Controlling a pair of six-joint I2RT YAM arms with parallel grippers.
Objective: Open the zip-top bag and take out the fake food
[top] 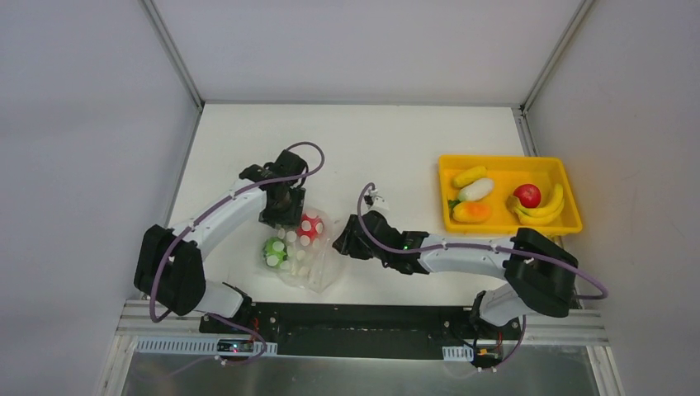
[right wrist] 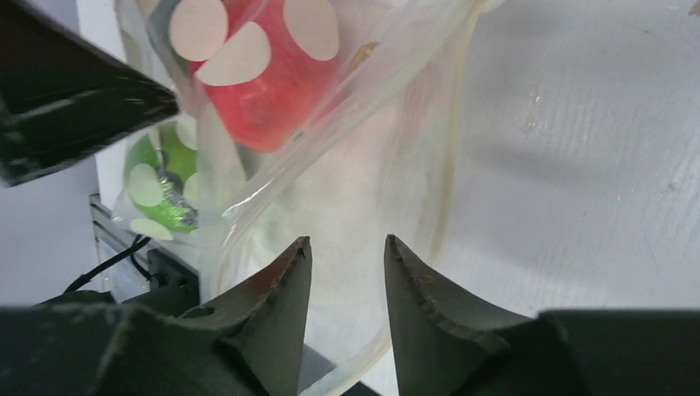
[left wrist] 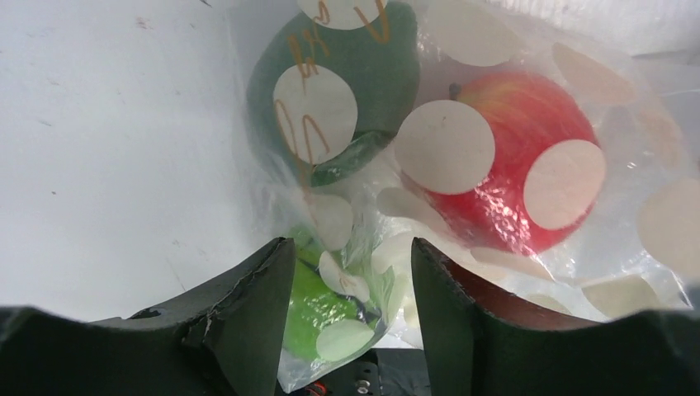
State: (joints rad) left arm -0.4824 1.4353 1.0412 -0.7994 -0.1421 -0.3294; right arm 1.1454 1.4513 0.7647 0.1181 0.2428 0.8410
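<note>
The zip-top bag (top: 307, 262) lies between my arms, clear with white dots. It holds a red apple (top: 311, 224) and a green piece (top: 274, 250). My left gripper (top: 285, 213) is at the bag's far end. In the left wrist view its jaws (left wrist: 347, 264) stand open above the bag, with a bright green piece (left wrist: 318, 305) inside, below the apple (left wrist: 512, 157). My right gripper (top: 340, 243) is at the bag's right side. Its jaws (right wrist: 347, 247) stand slightly apart and empty over the bag's open mouth (right wrist: 396, 165), facing the apple (right wrist: 272, 91).
A yellow tray (top: 505, 158) at the right holds a banana (top: 545, 208), a red apple (top: 527, 195), corn (top: 469, 176), a white piece (top: 476, 190) and an orange piece (top: 470, 212). White walls enclose the table.
</note>
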